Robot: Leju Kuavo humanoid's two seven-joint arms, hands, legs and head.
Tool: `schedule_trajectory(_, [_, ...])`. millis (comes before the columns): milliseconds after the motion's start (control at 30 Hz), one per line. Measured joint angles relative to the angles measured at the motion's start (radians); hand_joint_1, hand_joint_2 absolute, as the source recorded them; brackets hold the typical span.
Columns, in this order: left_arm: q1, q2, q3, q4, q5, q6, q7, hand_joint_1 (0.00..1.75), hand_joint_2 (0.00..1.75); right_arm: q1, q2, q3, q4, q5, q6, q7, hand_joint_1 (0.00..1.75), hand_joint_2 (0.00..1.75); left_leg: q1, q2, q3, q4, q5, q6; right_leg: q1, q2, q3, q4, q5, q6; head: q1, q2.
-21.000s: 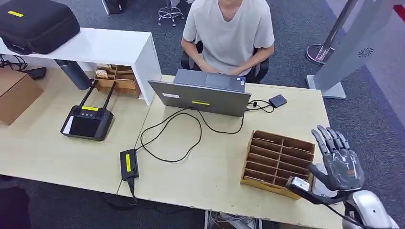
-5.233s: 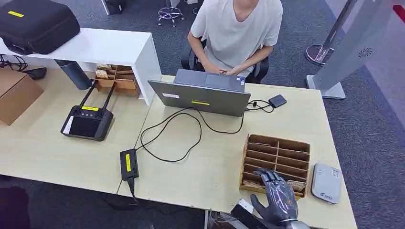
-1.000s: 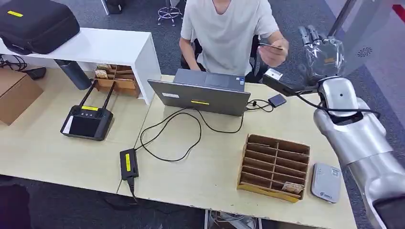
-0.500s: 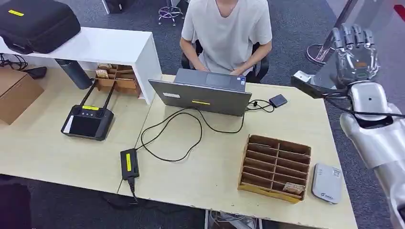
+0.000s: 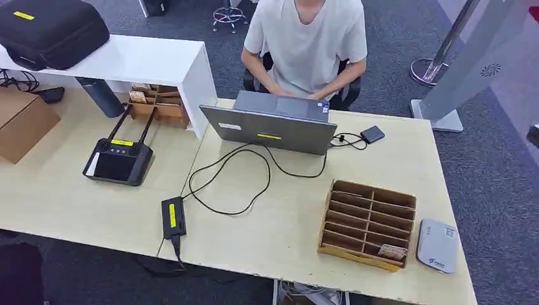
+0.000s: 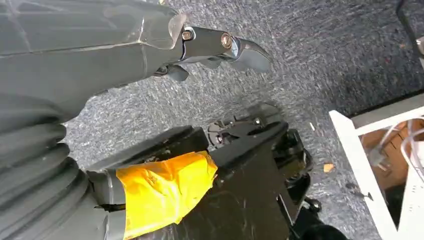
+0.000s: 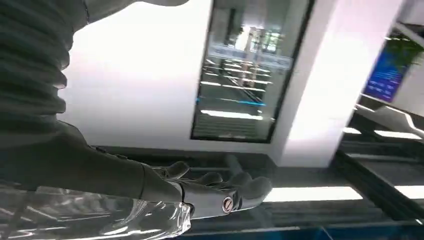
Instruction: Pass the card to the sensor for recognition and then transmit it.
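Apparently the right hand [image 7: 200, 192] has its fingers [image 7: 250, 187] stretched out, grasping nothing; the left hand [image 6: 100, 50] is open too. A card [image 5: 391, 251] lies in the wooden tray [image 5: 368, 190], well apart from those fingers, so any next pick should pinch its edge squarely before going to the sensor [image 5: 437, 245].

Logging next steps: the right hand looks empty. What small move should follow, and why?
Probably keep drawing the right hand back from the wooden tray: its fingers lie extended around nothing, while what looks like a card lies in the tray's near right slot, beside the grey sensor.
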Motion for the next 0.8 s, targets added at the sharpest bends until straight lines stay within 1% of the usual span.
schedule_trajectory(67, [0.000,0.000,0.002,0.003,0.001,0.000,0.000,0.00,1.75,0.073,-0.048,-0.056,-0.007,-0.010,0.007,0.011,0.00,1.75,0.000,0.000,0.000,0.000,0.000,0.000,0.000,0.001,-0.001,0.000,0.000,0.000,0.000,0.000])
schedule_trajectory(133, [-0.001,-0.001,0.004,0.004,0.001,0.000,0.000,0.00,1.75,0.173,-0.098,-0.120,-0.027,-0.018,0.039,0.040,0.00,1.75,0.000,0.000,0.000,0.000,-0.001,0.001,0.000,0.000,-0.001,-0.001,0.000,0.000,0.000,0.000])
schedule_trajectory(200, [-0.001,-0.004,0.004,0.004,0.001,0.001,0.001,0.00,1.75,0.294,-0.136,-0.203,-0.049,-0.016,0.081,0.061,0.00,1.75,0.000,-0.002,0.000,0.000,-0.001,0.001,0.000,-0.001,0.000,0.000,-0.001,0.002,-0.001,0.000])
schedule_trajectory(233, [-0.001,-0.005,0.005,0.006,0.001,0.002,0.002,0.00,1.75,0.360,-0.151,-0.263,-0.060,-0.011,0.100,0.067,0.00,1.75,0.000,-0.003,-0.001,0.000,-0.001,0.001,0.000,-0.002,0.001,0.000,-0.002,0.002,0.000,0.000])
schedule_trajectory(333, [0.001,-0.008,0.006,0.009,0.001,0.002,0.008,0.00,1.75,0.563,-0.160,-0.451,-0.099,0.041,0.173,0.070,0.00,1.75,0.000,-0.003,-0.001,-0.001,-0.001,0.001,0.000,-0.002,0.001,0.000,-0.002,0.002,0.000,0.000])
schedule_trajectory(400, [0.001,-0.010,0.009,0.012,0.001,0.002,0.009,0.00,1.75,0.701,-0.151,-0.580,-0.137,0.096,0.231,0.050,0.00,1.75,0.000,-0.003,-0.001,-0.001,-0.001,0.001,0.000,-0.003,0.001,0.000,-0.003,0.002,-0.001,0.000])
schedule_trajectory(467, [0.003,-0.013,0.013,0.015,0.001,0.001,0.010,0.00,1.75,0.815,-0.116,-0.719,-0.188,0.157,0.290,0.024,0.00,1.75,0.000,-0.004,-0.001,-0.001,-0.001,0.001,0.000,-0.004,0.000,0.000,-0.003,0.001,-0.001,0.000])
schedule_trajectory(533, [0.005,-0.016,0.019,0.018,0.001,-0.001,0.011,0.00,1.75,0.899,-0.068,-0.831,-0.232,0.218,0.355,-0.009,0.00,1.75,0.000,-0.003,0.000,-0.002,-0.001,0.001,0.000,-0.003,0.000,0.000,-0.003,0.001,-0.001,0.000])
schedule_trajectory(600, [0.005,-0.019,0.022,0.020,-0.002,-0.003,0.016,0.00,1.75,0.956,-0.002,-0.939,-0.282,0.288,0.413,-0.054,0.00,1.75,0.001,-0.003,0.000,-0.002,-0.001,0.001,0.001,-0.003,0.000,0.000,-0.004,0.000,0.000,0.000])
schedule_trajectory(633, [0.005,-0.020,0.023,0.022,-0.005,-0.004,0.020,0.00,1.75,0.988,0.038,-0.989,-0.307,0.314,0.446,-0.063,0.00,1.75,0.000,-0.002,0.002,-0.002,-0.001,0.001,0.000,-0.002,0.000,0.000,-0.004,0.001,-0.001,0.000])
schedule_trajectory(667, [0.005,-0.021,0.023,0.023,-0.006,-0.008,0.023,0.00,1.75,1.020,0.069,-1.027,-0.328,0.323,0.462,-0.065,0.00,1.75,0.000,-0.003,0.002,-0.003,-0.001,0.001,0.000,-0.002,0.001,0.000,-0.005,0.001,-0.003,0.000])
schedule_trajectory(733, [0.007,-0.023,0.026,0.024,-0.006,-0.010,0.032,0.00,1.75,1.072,0.143,-1.082,-0.362,0.329,0.475,-0.061,0.00,1.75,0.000,-0.002,0.002,-0.003,-0.002,0.001,0.000,-0.002,0.000,0.000,-0.005,0.001,-0.001,0.000])
schedule_trajectory(800, [0.009,-0.024,0.029,0.025,-0.006,-0.012,0.037,0.00,1.75,1.116,0.212,-1.109,-0.384,0.331,0.486,-0.044,0.00,1.75,0.001,0.000,0.002,-0.003,-0.002,0.001,0.001,0.000,0.001,0.000,-0.005,0.000,-0.001,0.000])
